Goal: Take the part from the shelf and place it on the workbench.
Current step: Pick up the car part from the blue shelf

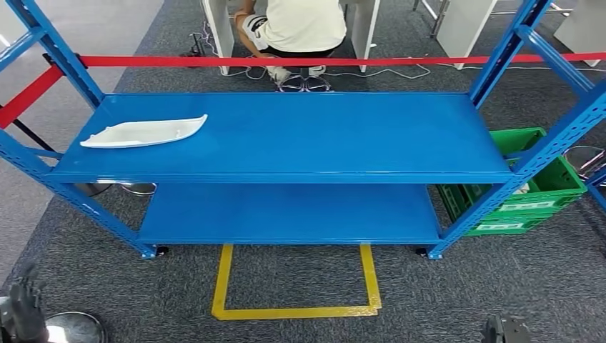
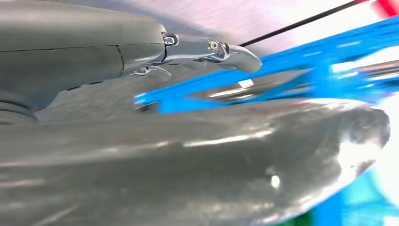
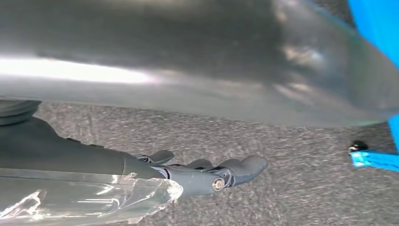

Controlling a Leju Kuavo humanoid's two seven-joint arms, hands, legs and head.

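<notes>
One white part [image 1: 145, 132], likely a light, stiff, slick shell best gripped along its thick edge, lies on the shelf [image 1: 300, 136] well ahead of the empty left hand [image 1: 21, 309], fingers loosely apart; right hand [image 3: 207, 175] likewise holds nothing.

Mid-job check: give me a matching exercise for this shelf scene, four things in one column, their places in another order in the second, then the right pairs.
Things:
1. white part
2. green crates
3. yellow tape outline
4. red barrier tape

Places:
A. on the carpet in front of the blue shelf
B. stretched behind the shelf, between its uprights
C. left end of the upper shelf board
D. on the floor beside the shelf's right end

Pairs: 1-C, 2-D, 3-A, 4-B
</notes>
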